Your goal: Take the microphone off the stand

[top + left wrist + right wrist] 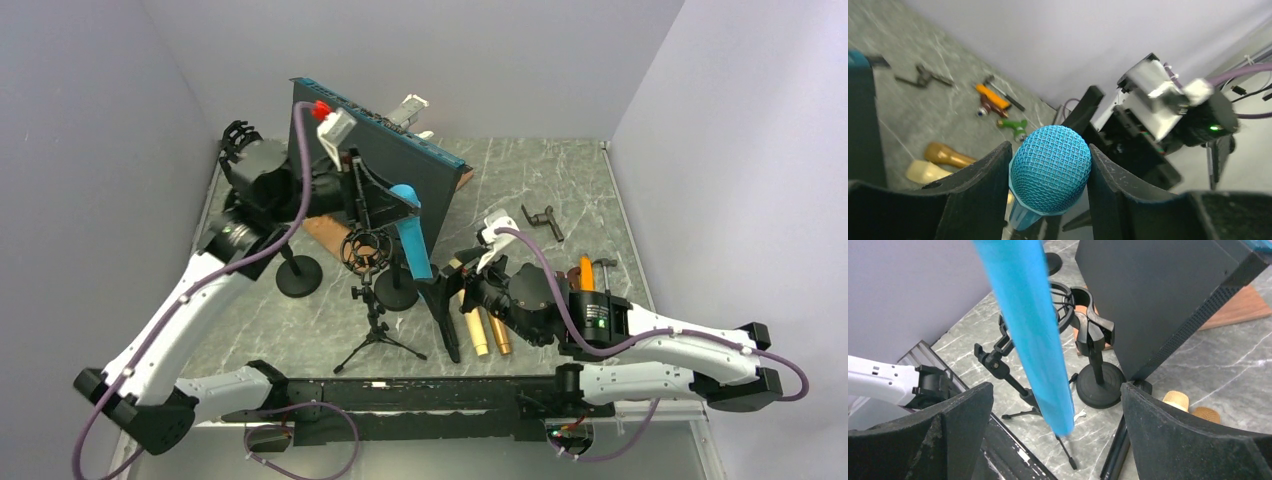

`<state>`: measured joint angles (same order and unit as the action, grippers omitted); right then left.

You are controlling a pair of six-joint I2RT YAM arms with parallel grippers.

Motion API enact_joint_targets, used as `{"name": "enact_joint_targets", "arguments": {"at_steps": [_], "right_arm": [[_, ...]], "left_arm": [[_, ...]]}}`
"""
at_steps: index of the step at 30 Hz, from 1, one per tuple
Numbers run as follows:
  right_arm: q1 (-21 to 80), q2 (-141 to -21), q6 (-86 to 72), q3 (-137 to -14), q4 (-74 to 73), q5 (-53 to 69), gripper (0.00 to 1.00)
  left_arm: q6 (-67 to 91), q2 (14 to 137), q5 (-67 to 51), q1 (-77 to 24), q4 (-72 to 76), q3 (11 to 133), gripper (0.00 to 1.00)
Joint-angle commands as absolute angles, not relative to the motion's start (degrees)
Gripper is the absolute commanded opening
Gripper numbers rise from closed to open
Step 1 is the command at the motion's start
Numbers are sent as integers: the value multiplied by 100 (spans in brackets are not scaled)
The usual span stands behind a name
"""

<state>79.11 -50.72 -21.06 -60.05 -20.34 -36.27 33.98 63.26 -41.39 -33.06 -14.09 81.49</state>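
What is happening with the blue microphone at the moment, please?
The left gripper is clamped on the head of the blue mesh-headed microphone, holding it in the air. Its handle hangs between the wide-open fingers of the right gripper, which do not touch it. The black round-based clip stand behind looks empty, so the microphone seems already out.

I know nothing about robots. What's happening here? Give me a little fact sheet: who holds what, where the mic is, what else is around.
left gripper: shut on the microphone's mesh head
microphone: blue, tilted, lower end hanging free in the air
right gripper: open, a finger on either side of the microphone's body, not touching it
stand: clip looks empty, round base on the table
task state: microphone appears out of the clip
nearby: tripod, gold mics lying flat, black panel
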Motion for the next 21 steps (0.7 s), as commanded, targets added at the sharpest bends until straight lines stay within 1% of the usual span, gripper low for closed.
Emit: {"name": "enact_joint_targets", "arguments": {"at_steps": [1, 4, 6, 9, 14, 16, 19, 21], "right_arm": [[7824, -5281, -1632, -6509, -2454, -3100, 100], [7738, -5283, -1624, -6370, -2150, -2969, 100], [7674, -5274, -1649, -6218, -1987, -2987, 97], [7539, -5262, -1771, -6068, -1928, -3092, 82], [7460, -4987, -1853, -5474, -1515, -3140, 61], [7385, -4947, -1909, -5376, -1523, -3145, 55], [7361, -4876, -1923, -5218, -1518, -3095, 51], [7360, -4805, -1948, -5090, -1460, -3165, 42]], "left_arm": [[4393, 6372, -4751, -3284, -142, 7735, 0], [5127, 6368, -4943, -3283, 987, 7080, 0], [5612, 6403, -5022, -3304, 1525, 6719, 0], [6015, 6503, -5111, -3360, 2004, 6366, 0], [5990, 6566, -4980, -3545, 2052, 6213, 0], [5935, 6618, -4947, -3618, 1996, 6238, 0], [5872, 6714, -4913, -3735, 1990, 6263, 0], [5937, 6799, -4940, -3797, 2068, 6262, 0]]}}
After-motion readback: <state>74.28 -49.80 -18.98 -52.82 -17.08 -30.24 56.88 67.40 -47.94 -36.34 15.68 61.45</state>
